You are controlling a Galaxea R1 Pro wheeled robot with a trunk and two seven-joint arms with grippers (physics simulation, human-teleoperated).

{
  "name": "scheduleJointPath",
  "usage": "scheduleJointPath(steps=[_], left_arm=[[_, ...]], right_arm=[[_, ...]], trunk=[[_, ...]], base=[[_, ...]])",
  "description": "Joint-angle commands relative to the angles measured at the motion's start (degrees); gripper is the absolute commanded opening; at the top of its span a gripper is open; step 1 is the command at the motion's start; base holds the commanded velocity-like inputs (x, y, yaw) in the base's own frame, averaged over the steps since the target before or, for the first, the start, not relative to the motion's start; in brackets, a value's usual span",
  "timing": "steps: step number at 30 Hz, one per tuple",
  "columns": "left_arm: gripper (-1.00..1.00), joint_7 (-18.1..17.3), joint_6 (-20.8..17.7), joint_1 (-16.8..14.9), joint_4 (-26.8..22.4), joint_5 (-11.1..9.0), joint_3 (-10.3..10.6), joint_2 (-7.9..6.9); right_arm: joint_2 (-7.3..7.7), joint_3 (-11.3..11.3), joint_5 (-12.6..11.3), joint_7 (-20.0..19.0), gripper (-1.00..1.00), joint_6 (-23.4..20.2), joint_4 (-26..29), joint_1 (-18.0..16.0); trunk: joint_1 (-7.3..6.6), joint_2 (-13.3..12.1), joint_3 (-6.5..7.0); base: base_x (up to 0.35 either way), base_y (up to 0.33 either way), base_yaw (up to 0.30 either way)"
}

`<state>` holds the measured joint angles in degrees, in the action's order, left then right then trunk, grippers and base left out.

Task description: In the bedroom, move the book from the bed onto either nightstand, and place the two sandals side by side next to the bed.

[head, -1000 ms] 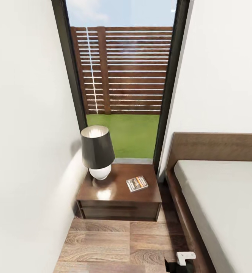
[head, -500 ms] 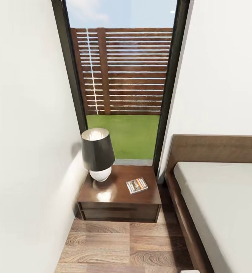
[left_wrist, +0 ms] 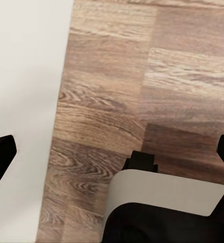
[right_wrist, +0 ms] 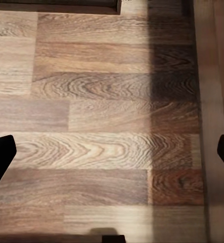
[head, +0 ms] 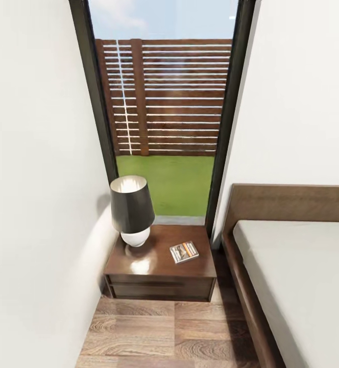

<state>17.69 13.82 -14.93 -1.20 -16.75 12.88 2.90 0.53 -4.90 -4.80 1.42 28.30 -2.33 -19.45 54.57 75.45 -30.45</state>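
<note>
Since the book [head: 184, 251] already lies flat on the nightstand [head: 159, 266] beside the lamp [head: 132, 209], I should turn to find the sandals without clipping the bed [head: 297, 271]. My left claw [left_wrist: 112, 152] and right claw [right_wrist: 112, 152] hang spread and empty over the floor [head: 164, 332].

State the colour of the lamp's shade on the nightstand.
Dark grey-black outside, pale inside; the lamp stands on the nightstand, best in the head view.

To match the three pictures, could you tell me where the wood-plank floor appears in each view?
Head view: floor along the bottom, before the nightstand.
Left wrist view: floor beside the white wall.
Right wrist view: floor across most of the picture.
Shared landmark: the plank seams.
</note>
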Motion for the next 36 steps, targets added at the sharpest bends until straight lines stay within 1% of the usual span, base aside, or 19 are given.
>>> scheduleJointPath(steps=[1, 2, 6, 13, 14, 15, 21, 36], left_arm=[[1.0, 0.17, 0.21, 0.02, 0.05, -0.49, 0.5, -0.11], [1.0, 0.19, 0.27, 0.13, 0.05, -0.49, 0.49, -0.43], [1.0, 0.19, 0.31, 0.22, 0.01, -0.45, 0.49, -0.63], [1.0, 0.29, 0.27, 0.26, -0.03, -0.21, 0.54, -0.75], [1.0, 0.32, 0.25, 0.38, -0.06, -0.16, 0.56, -1.56], [1.0, 0.33, 0.25, 0.4, -0.08, -0.1, 0.57, -1.87], [1.0, 0.33, 0.25, 0.42, -0.04, -0.11, 0.59, -2.71], [1.0, 0.33, 0.25, 0.43, -0.05, -0.12, 0.65, -2.84]], right_arm=[[-0.03, -0.51, -0.5, 0.08, 1.0, 0.36, -0.22, -0.09], [-0.06, -0.53, -0.53, 0.12, 1.0, 0.36, -0.22, -0.07], [-0.09, -0.54, -0.54, 0.15, 1.0, 0.36, -0.22, -0.07], [-0.05, -0.5, -0.55, 0.16, 1.0, 0.36, -0.22, -0.06], [0.0, -0.47, -0.56, 0.16, 1.0, 0.36, -0.22, -0.06], [0.0, -0.46, -0.56, 0.16, 1.0, 0.36, -0.22, -0.06], [-0.02, -0.46, -0.56, 0.16, 1.0, 0.36, -0.22, -0.06], [-0.01, -0.46, -0.56, 0.16, 1.0, 0.36, -0.22, -0.05]], trunk=[[-0.23, -0.38, 0.13], [-0.45, -0.79, 0.31], [-1.33, -2.39, 1.03], [-1.33, -2.39, 1.03], [-1.33, -2.39, 1.03], [-1.33, -2.39, 1.03], [-1.33, -2.39, 1.03], [-1.33, -2.39, 1.03]], base=[[0.0, 0.0, 0.0], [0.0, 0.0, 0.0], [0.0, 0.0, 0.0], [0.0, 0.0, 0.0], [0.0, 0.0, 0.0], [0.0, 0.0, 0.0], [0.0, 0.0, 0.0], [0.0, 0.0, 0.0]])
